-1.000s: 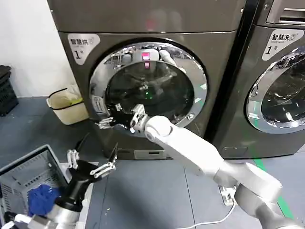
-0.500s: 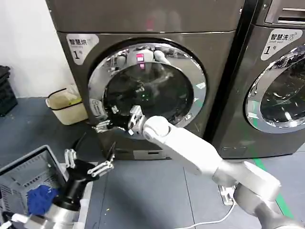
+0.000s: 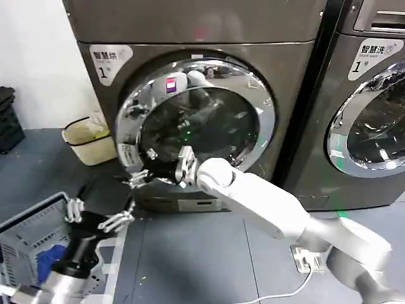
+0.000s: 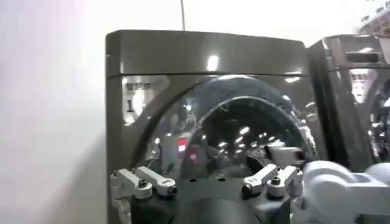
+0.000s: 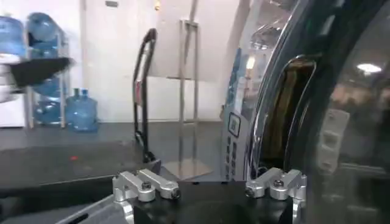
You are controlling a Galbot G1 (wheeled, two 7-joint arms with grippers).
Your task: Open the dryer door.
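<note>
The right pincer (image 3: 158,170), fingers spread and gripping nothing, hooks the dryer door (image 3: 196,120) just ahead, barely ajar; most of the swing remains.

I read a white label (image 3: 109,62) on the grey dryer front (image 3: 291,76), at 10 o'clock from the dryer door (image 3: 196,120): Chinese characters above a large "1". The second machine (image 3: 373,95) carries a matching label (image 3: 373,56), also with a "1". A small sticker (image 3: 126,154) on the chrome ring is illegible.
</note>
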